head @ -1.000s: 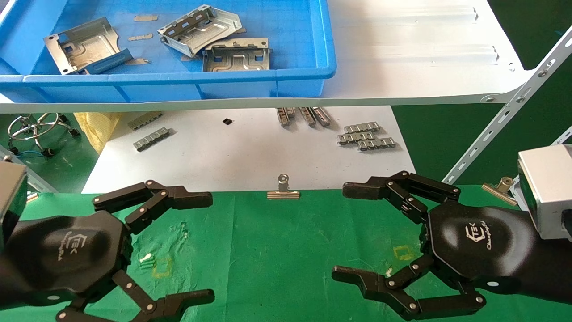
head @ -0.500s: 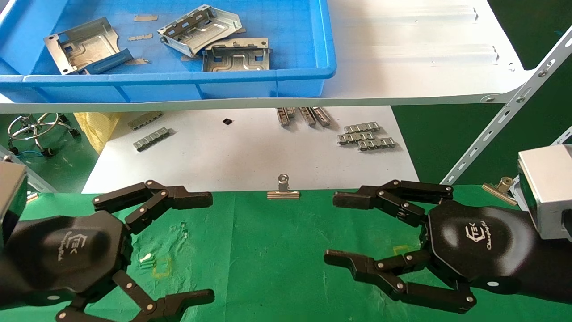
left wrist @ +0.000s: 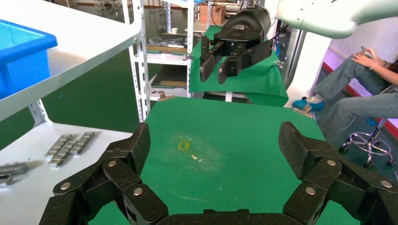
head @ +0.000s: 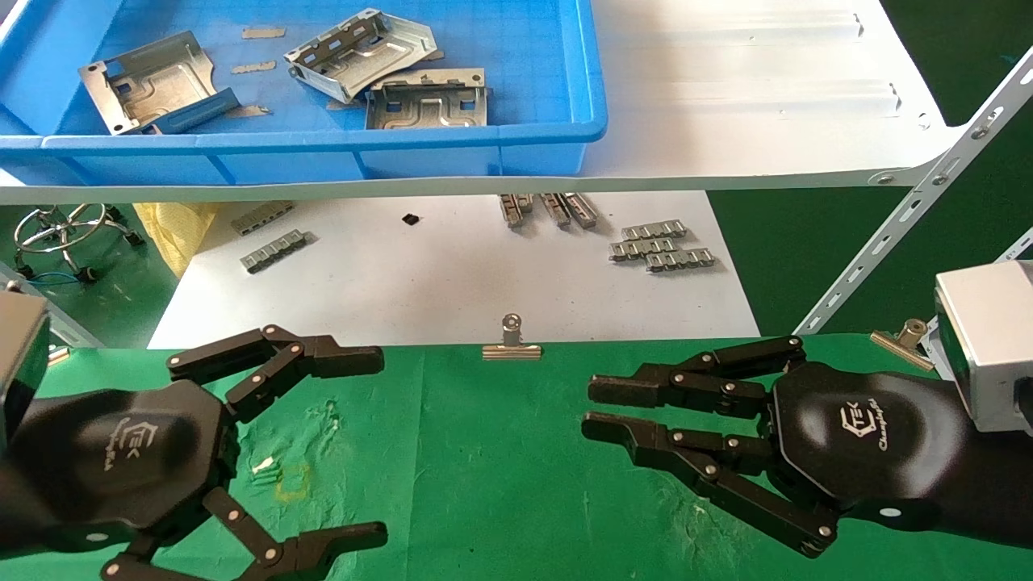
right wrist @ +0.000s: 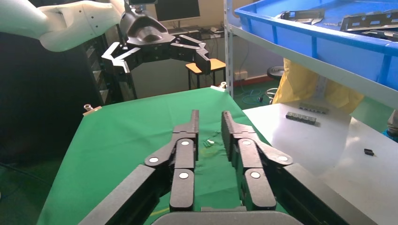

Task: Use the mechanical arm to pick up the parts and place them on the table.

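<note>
Three silvery stamped parts lie in a blue tray on the white shelf, far from both grippers. My left gripper hovers over the green table at the left, wide open and empty; its fingers frame bare cloth in the left wrist view. My right gripper hovers over the table at the right, its fingers drawn nearly together on nothing, as the right wrist view shows. The tray also shows in the right wrist view.
The white shelf board overhangs a white sheet with small grey ridged strips. A binder clip grips the cloth's far edge. A slanted shelf brace stands at the right. A seated person is beyond the table.
My right gripper's fingers have closed from wide open to nearly together, empty, over the cloth. The left gripper and the parts have not moved.
</note>
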